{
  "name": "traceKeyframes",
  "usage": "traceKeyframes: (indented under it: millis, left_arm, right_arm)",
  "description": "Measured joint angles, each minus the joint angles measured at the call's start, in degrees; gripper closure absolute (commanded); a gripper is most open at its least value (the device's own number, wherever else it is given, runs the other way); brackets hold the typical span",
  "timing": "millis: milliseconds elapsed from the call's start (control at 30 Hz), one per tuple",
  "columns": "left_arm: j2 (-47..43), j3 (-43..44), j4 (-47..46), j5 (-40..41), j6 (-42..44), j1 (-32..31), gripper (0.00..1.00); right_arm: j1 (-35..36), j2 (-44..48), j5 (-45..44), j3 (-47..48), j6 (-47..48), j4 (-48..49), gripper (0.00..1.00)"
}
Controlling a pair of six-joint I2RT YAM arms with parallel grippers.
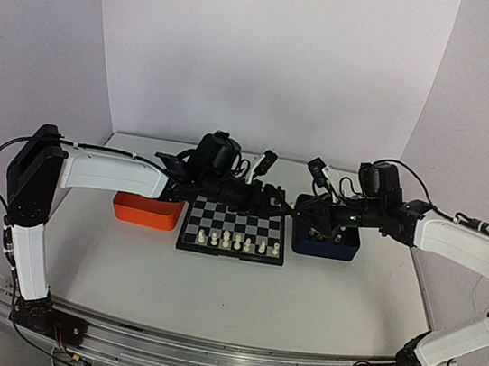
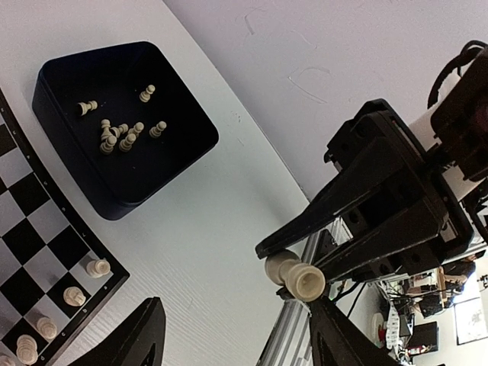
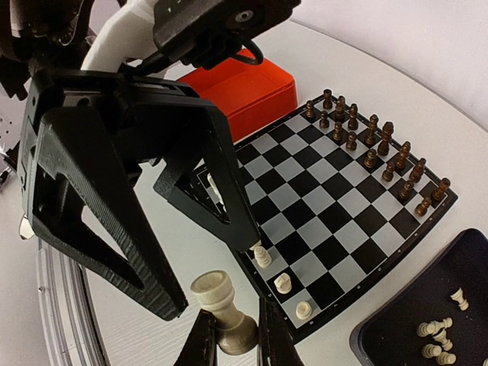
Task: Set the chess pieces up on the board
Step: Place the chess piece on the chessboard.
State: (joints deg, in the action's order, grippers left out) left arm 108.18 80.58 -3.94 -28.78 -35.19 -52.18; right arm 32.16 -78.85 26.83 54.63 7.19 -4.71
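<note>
right end effector holds white piece | left end effector open, near it

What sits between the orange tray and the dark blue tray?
The board, with cream chess pieces near its front edge, lies between the orange tray and the dark blue tray. The top external view shows it.

No text, label, brand, number or sign can be read in any view. The board shows no legible rank or file marks. The orange tray and the dark blue tray show plain faces. The background clutter in the left wrist view is too blurred to read.
</note>
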Motion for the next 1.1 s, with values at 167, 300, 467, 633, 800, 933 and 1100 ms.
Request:
traceKeyframes:
  millis: [167, 300, 467, 633, 800, 933, 1100]
  left_arm:
    - [0.04, 0.0, -1.07, 0.39, -1.61, 0.0, 0.44]
    - [0.04, -0.01, -1.47, 0.42, -2.48, 0.0, 0.5]
    - [0.04, -0.02, -2.09, 0.4, -2.8, 0.0, 0.58]
    - [0.04, -0.02, -2.12, 0.4, -2.97, 0.0, 0.62]
    - [0.04, -0.02, -2.08, 0.38, -3.1, -0.02, 0.62]
    - [0.11, 0.0, -2.08, 0.24, -3.34, -0.02, 0.63]
    - [0.77, 0.07, -2.06, -0.15, -3.71, -0.02, 0.68]
  right_arm:
    - [0.71, -0.78, -0.06, 0.0, 0.76, 0.0, 1.0]
    - [1.18, -1.19, -0.41, 0.0, 1.76, -0.09, 1.0]
    - [1.74, -1.72, -1.19, 0.0, 2.6, -0.1, 1.0]
    - [2.35, -2.14, -2.4, 0.0, 3.46, -0.33, 1.0]
    - [2.67, -2.42, -3.5, 0.0, 3.54, -0.51, 1.0]
    - [2.83, -2.49, -4.3, 0.02, 3.53, -0.52, 1.0]
    - [3.04, -2.49, -4.39, 0.02, 3.53, -0.53, 1.0]
